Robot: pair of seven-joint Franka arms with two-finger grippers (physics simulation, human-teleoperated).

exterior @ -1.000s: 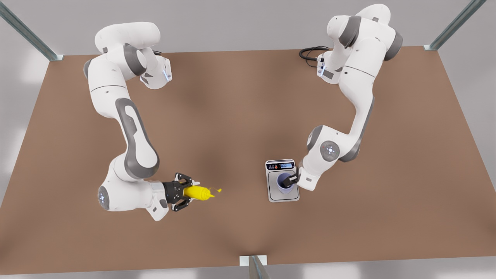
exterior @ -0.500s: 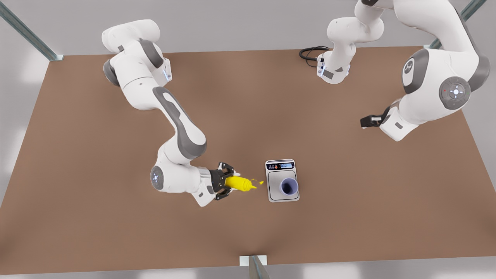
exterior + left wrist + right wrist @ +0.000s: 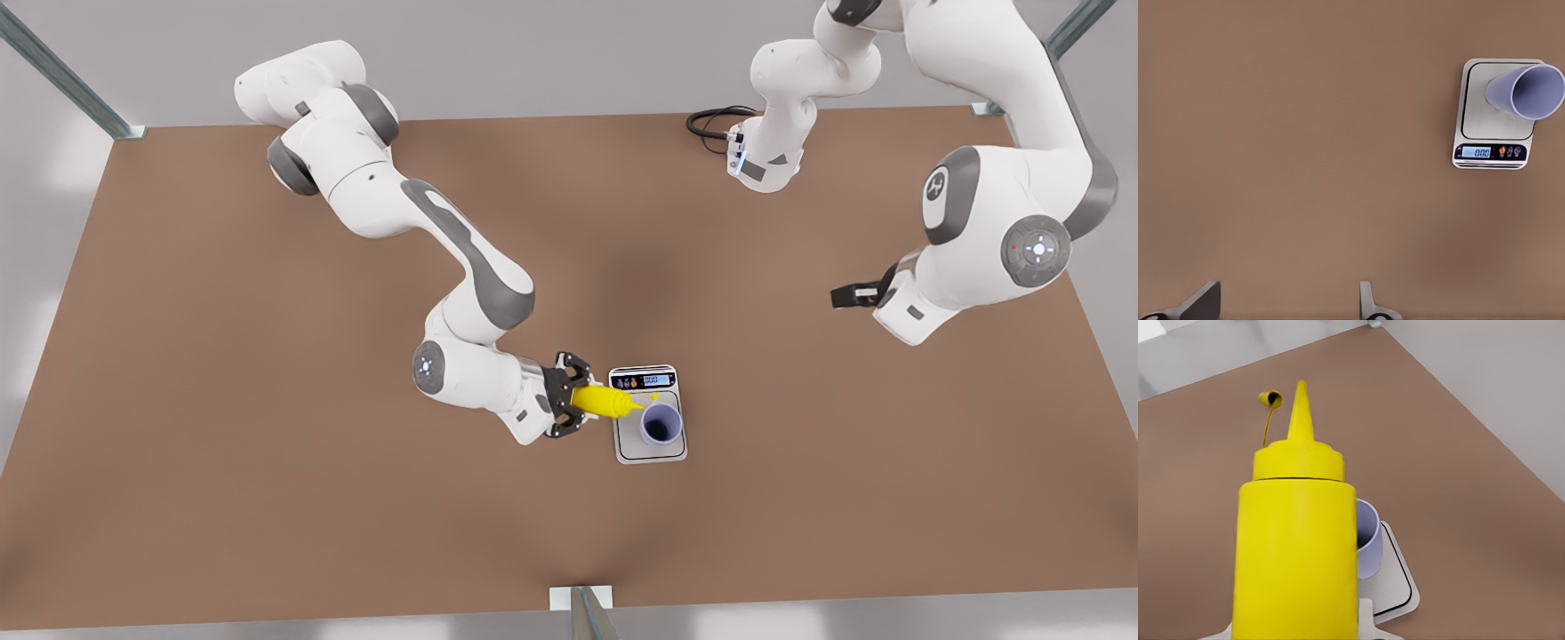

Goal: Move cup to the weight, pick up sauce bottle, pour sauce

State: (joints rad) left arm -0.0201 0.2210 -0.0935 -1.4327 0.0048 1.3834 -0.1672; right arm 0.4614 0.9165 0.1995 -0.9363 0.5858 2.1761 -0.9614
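Observation:
The lavender cup (image 3: 661, 426) stands upright on the silver weight (image 3: 630, 442), toward the plate's side at the front view's right. My right gripper (image 3: 569, 407) is shut on the yellow sauce bottle (image 3: 605, 402), which lies nearly level over the weight's edge with its nozzle at the cup's rim. In the right wrist view the sauce bottle (image 3: 1298, 553) partly hides the cup (image 3: 1367, 540) and weight (image 3: 1395, 587); its small cap dangles on a strap. My left gripper (image 3: 837, 296) hovers open far off at the front view's right. From there it looks at the cup (image 3: 1528, 91) and weight (image 3: 1491, 127).
A black cable (image 3: 711, 120) coils at the table's back edge beside one arm's base. Metal posts stand at the back corners and a bracket (image 3: 580, 597) sits at the middle of the front edge. Bare brown tabletop surrounds the weight.
My right gripper carried the sauce bottle toward the front view's right until its nozzle reached the cup. My left gripper let go of the cup and drew back and up to the front view's right.

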